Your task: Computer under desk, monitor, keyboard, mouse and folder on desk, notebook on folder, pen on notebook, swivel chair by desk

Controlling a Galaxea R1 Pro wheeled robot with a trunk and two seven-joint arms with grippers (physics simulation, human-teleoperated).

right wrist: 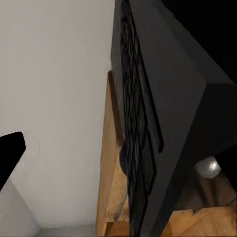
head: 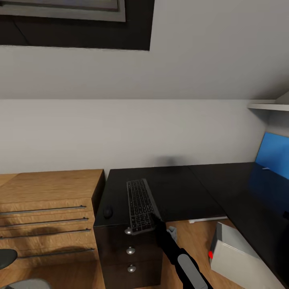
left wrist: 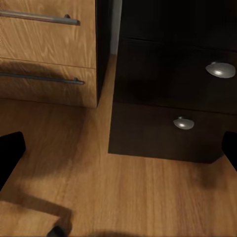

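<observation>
Overhead, right claw [head: 154, 218] meets keyboard [head: 140, 205] (grip unclear); left wrist shows drawer knobs [left wrist: 183, 123], left claw [left wrist: 118, 158] open.

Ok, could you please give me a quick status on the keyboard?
Right claw at keyboard near edge, grip unclear. Keyboard overhangs desk front edge. Mouse beside it. Left claw open.

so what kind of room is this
Probably a home office corner or a bedroom workspace: a black L-shaped desk against a plain wall, with a keyboard and mouse on it, and a wooden chest of drawers beside it.
</observation>
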